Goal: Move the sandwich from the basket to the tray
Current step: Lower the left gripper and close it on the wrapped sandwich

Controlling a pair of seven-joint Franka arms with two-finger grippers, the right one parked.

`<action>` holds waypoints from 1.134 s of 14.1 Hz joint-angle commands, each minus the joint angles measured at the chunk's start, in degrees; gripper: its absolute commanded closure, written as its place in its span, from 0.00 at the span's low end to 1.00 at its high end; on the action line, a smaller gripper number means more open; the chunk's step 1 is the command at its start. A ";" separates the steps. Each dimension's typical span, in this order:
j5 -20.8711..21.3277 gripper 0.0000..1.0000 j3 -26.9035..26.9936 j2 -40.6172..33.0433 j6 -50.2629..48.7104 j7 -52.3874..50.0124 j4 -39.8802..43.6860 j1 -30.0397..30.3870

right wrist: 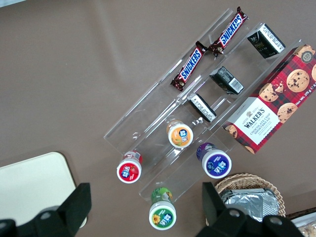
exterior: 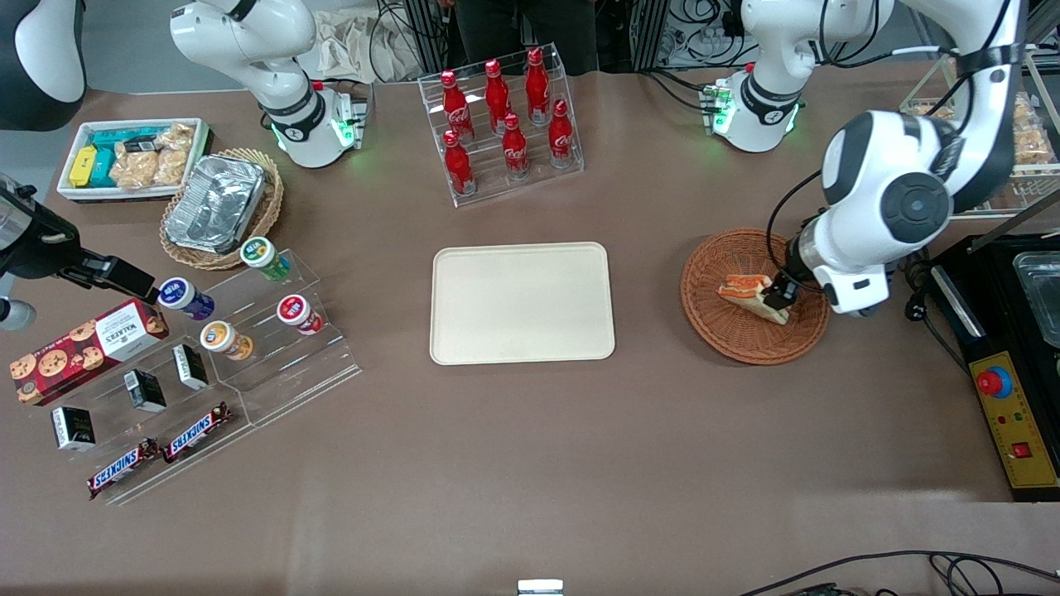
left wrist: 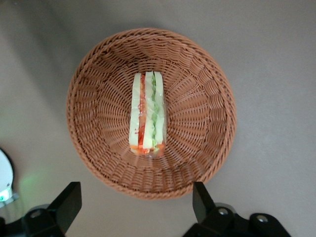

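Your left arm bends down from its base at the counter's back edge, elbow high, wrist pointing down over the basket (exterior: 749,331). The gripper (exterior: 781,296) hangs high above the basket's side toward the working arm's end of the counter. Jaws are spread wide, gripping nothing; in the wrist view both fingertips (left wrist: 66,200) show past the basket (left wrist: 98,163) rim, clear of the food. The sandwich (left wrist: 147,114) lies in the middle of the basket, filling layers facing up; in the front view the sandwich (exterior: 745,291) sits right beside the gripper. The tray (exterior: 522,302) lies mid-counter, well apart from the basket.
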 commanded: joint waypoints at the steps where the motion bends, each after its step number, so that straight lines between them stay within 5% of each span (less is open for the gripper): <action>1: 2.14 0.00 0.23 -0.79 5.13 -0.40 -5.14 -0.47; 5: 3.73 0.00 0.32 -0.18 14.37 -0.67 -11.66 -0.47; 16: 3.82 0.00 0.40 5.01 21.40 -1.55 -12.80 -0.56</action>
